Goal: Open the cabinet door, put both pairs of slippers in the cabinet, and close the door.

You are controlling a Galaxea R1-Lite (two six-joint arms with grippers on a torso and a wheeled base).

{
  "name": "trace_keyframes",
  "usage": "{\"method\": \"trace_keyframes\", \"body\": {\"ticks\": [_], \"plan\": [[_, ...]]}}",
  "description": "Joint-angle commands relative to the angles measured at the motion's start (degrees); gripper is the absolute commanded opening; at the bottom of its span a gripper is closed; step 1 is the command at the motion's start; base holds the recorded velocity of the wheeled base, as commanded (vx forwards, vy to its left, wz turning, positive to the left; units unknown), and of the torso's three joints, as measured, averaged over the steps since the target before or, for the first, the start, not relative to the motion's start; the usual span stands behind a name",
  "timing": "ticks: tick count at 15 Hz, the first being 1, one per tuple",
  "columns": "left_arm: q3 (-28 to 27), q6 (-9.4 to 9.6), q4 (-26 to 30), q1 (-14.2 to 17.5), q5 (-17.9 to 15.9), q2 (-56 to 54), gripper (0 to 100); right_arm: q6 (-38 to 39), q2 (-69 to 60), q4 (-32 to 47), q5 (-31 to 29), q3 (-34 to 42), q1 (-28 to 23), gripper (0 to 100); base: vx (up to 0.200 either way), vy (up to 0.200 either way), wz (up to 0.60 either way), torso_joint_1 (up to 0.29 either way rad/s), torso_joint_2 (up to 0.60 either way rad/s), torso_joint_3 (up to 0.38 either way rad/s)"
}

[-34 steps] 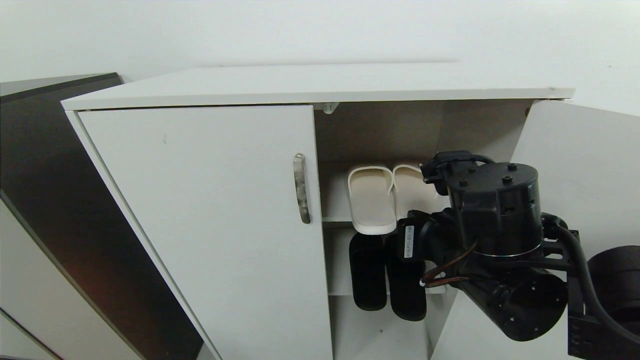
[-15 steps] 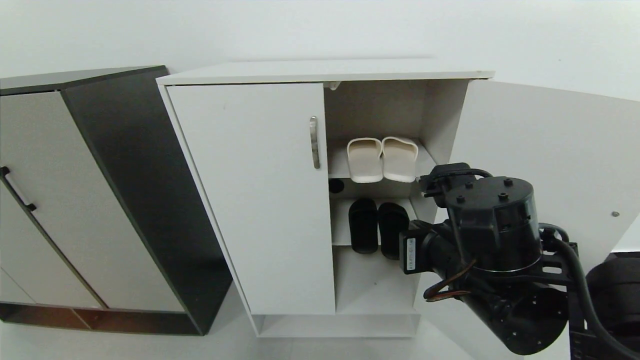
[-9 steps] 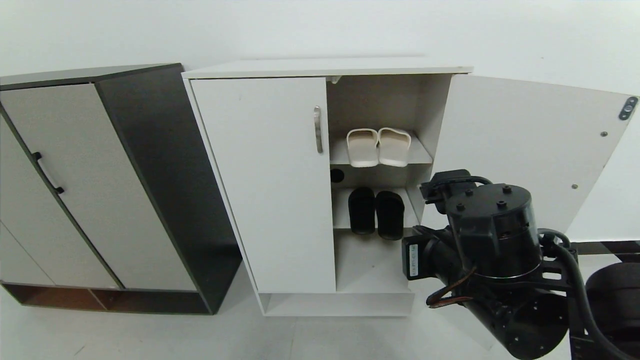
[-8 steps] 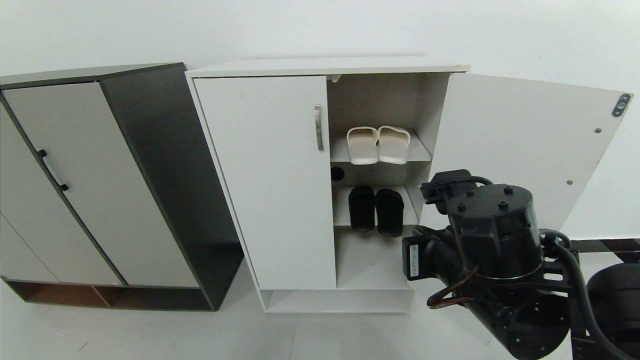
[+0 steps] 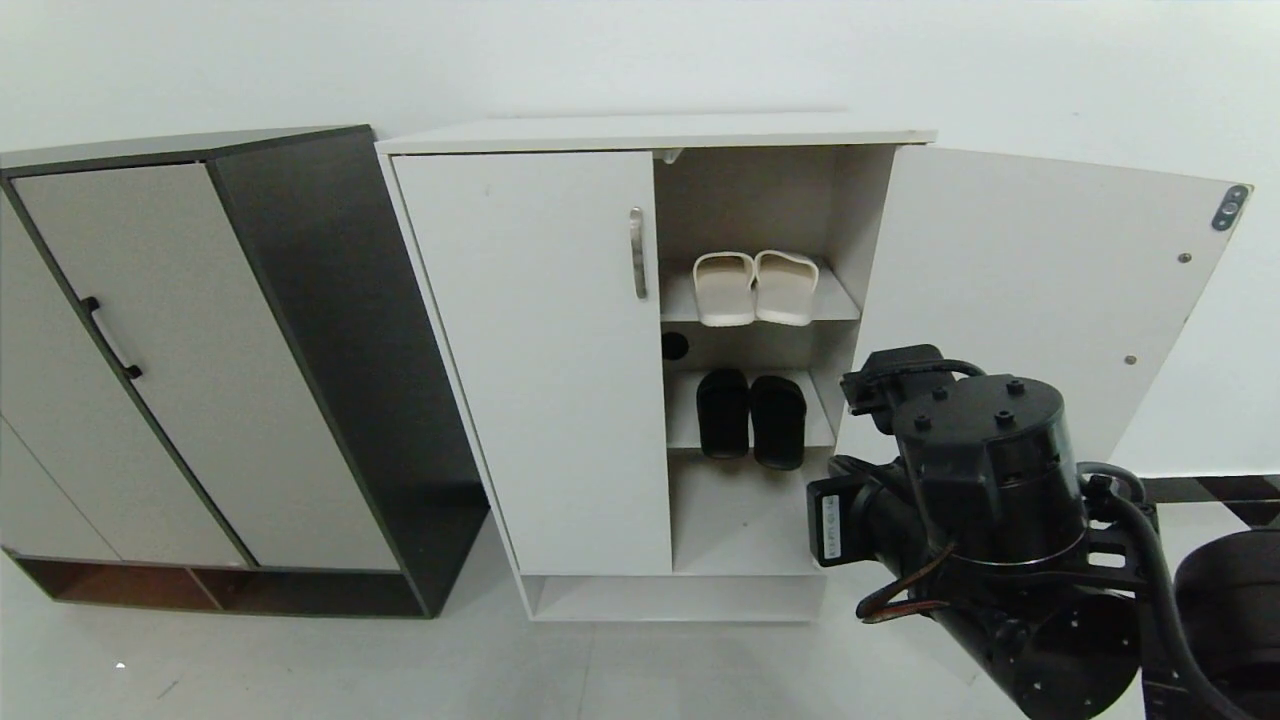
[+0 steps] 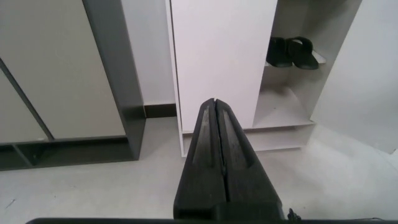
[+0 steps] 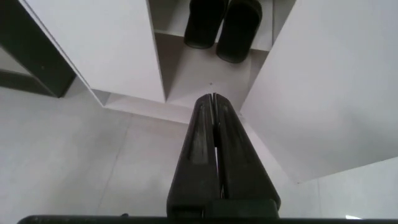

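The white cabinet (image 5: 540,360) stands with its right door (image 5: 1030,290) swung wide open and its left door shut. A cream pair of slippers (image 5: 756,288) lies on the upper shelf. A black pair of slippers (image 5: 751,418) lies on the shelf below, also in the left wrist view (image 6: 292,51) and the right wrist view (image 7: 224,22). My right arm sits low in front of the open door. My right gripper (image 7: 214,102) is shut and holds nothing, above the floor before the cabinet's base. My left gripper (image 6: 214,109) is shut and holds nothing, facing the shut left door (image 6: 221,56).
A dark grey cabinet (image 5: 200,380) with a pale door and black handle stands to the left of the white one. Bare grey floor (image 5: 400,670) lies in front of both. The open door reaches out to the right, near my right arm.
The whole head view has pulled back from the cabinet, so both cabinets and the floor now show. Both pairs of slippers stay on their shelves and the right door stays open.
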Motion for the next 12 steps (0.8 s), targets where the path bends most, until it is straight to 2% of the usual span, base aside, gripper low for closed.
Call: {"method": "trace_keyframes", "body": {"ticks": [1, 12], "plan": [[0.01, -0.01, -0.04, 0.01, 0.01, 0.07, 0, -0.32, 0.13, -0.01, 0.00, 0.31, 0.02, 0, 0.000, 0.000, 0.00, 0.000, 0.00, 0.000], [0.01, -0.01, -0.04, 0.01, 0.01, 0.07, 0, -0.32, 0.13, -0.01, 0.00, 0.48, 0.02, 0, 0.000, 0.000, 0.00, 0.000, 0.00, 0.000]]}}
